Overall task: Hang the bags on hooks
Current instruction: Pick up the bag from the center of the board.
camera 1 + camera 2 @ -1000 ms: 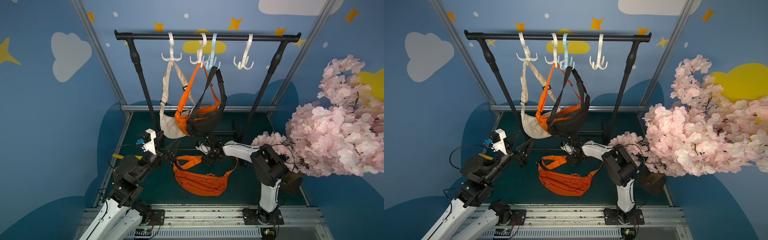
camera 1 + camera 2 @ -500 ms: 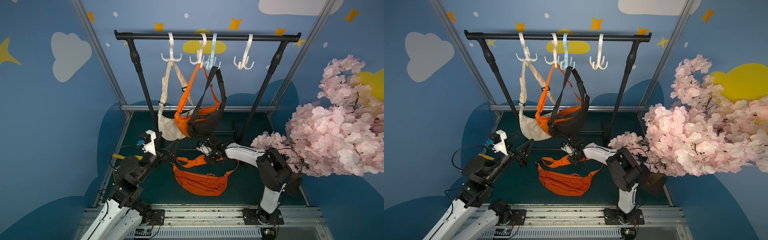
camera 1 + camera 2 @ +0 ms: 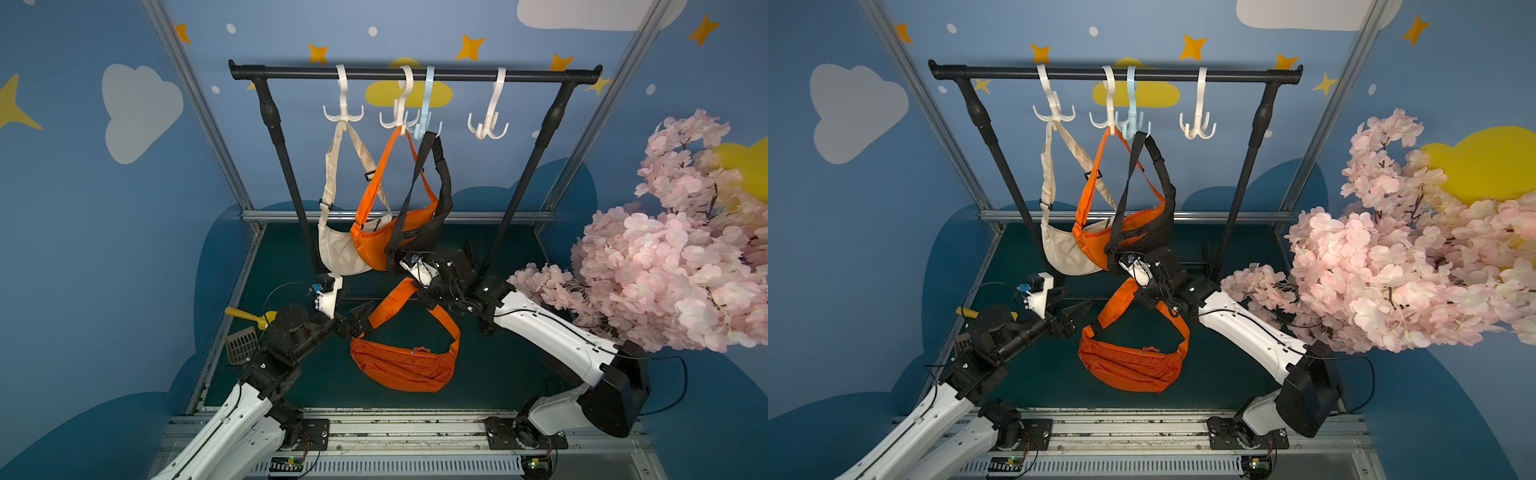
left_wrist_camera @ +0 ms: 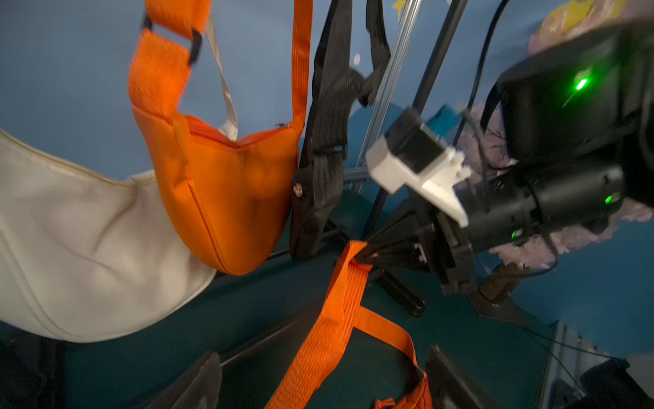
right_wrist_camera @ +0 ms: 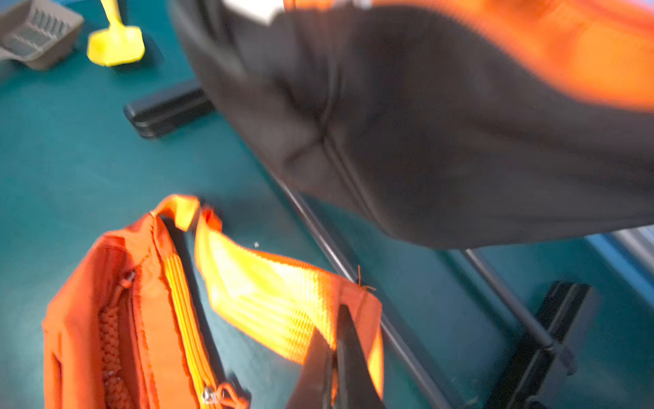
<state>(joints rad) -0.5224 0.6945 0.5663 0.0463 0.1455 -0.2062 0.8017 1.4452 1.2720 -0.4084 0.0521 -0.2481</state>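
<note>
The right end effector (image 3: 417, 287) is pressed together on the orange strap (image 3: 390, 309), pinching the top of its loop; in the right wrist view its dark fingers (image 5: 348, 357) meet over the webbing. From that grip the strap drops in two runs to the bag (image 3: 399, 365), whose body rests on the teal counter (image 3: 511, 374), below this end effector and nearer the robot's base. The left end effector (image 3: 358, 322) is spread and sits at the strap's lower run; in the left wrist view the webbing passes between its two fingers (image 4: 198, 380) and touches neither. Just above the right end effector hangs a black bag (image 3: 415, 241), with a hung orange bag (image 3: 374, 245) and a white bag (image 3: 340, 253) beside it, toward the left end effector's side. All three hang from hooks on the rail (image 3: 457, 75). The free hook (image 3: 488, 124) is high above the right end effector, a little to its right
</note>
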